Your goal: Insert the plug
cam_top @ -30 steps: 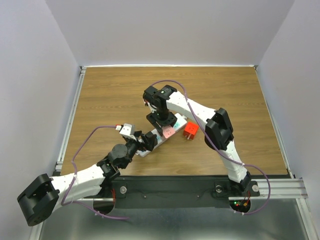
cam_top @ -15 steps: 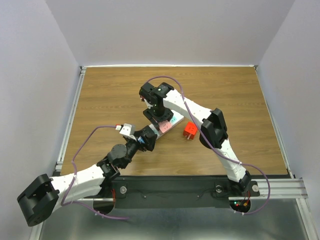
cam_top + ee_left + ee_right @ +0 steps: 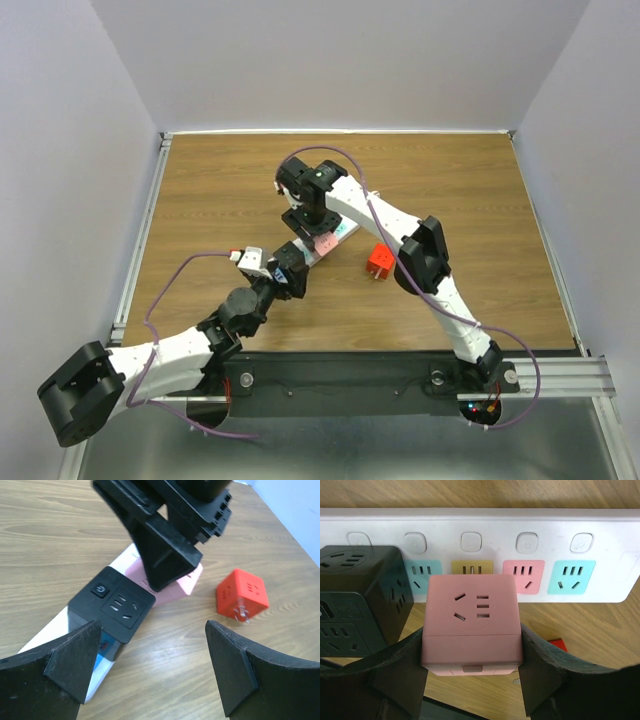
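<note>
My right gripper (image 3: 318, 236) is shut on a pink cube plug (image 3: 472, 620) and holds it over the middle of the white power strip (image 3: 605, 535), near its yellow and pink sockets. The cube also shows in the top view (image 3: 327, 245) and the left wrist view (image 3: 187, 580). A black cube plug (image 3: 360, 605) sits in the strip's end socket, also seen in the left wrist view (image 3: 117, 605). My left gripper (image 3: 155, 665) is open and empty, low over the table beside the strip's black-cube end (image 3: 288, 268).
A red cube plug (image 3: 380, 262) lies on the wooden table right of the strip, prongs toward the left wrist camera (image 3: 242, 595). The right arm's purple cable loops above the strip. Table rails run along the left and near edges.
My right gripper has carried the pink cube a little to the far left. The strip has shifted the same way. My left gripper has barely moved at the strip's near end.
</note>
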Action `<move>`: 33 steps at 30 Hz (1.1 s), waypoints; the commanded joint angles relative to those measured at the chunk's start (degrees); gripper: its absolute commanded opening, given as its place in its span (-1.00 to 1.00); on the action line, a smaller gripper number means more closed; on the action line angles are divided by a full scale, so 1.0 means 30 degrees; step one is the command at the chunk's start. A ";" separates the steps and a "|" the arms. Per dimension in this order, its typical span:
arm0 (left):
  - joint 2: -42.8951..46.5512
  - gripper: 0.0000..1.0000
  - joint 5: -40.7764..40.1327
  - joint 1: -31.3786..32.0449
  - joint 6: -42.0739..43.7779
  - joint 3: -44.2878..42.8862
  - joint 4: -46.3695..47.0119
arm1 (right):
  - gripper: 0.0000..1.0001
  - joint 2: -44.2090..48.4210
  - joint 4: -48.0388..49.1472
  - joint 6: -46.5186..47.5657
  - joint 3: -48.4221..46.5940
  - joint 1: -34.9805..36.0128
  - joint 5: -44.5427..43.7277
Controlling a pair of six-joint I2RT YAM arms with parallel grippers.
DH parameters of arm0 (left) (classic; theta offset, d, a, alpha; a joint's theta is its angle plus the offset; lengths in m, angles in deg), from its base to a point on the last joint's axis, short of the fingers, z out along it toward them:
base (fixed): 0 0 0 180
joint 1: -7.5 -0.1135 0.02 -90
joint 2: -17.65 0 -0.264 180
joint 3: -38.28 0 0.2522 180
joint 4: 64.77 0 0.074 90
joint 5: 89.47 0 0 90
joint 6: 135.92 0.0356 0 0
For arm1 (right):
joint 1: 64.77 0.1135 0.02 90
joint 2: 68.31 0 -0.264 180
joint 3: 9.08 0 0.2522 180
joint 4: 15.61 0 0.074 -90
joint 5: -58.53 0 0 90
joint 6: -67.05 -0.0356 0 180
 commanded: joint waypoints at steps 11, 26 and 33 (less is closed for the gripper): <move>-0.0140 0.97 -0.5177 -0.0052 0.1818 0.0028 0.3313 | -0.99 0.0031 0.2530 0.0606 0.0406 -0.0631 0.0565; -0.7703 0.91 -0.0878 -0.1868 0.2991 -0.1791 0.8237 | -0.99 -0.0174 0.2970 0.0781 0.0465 -0.0660 0.1124; -0.9786 0.40 0.0152 -0.2014 0.3168 -0.2318 0.8415 | -0.99 -0.0671 0.3233 0.0869 -0.0295 -0.0777 0.1094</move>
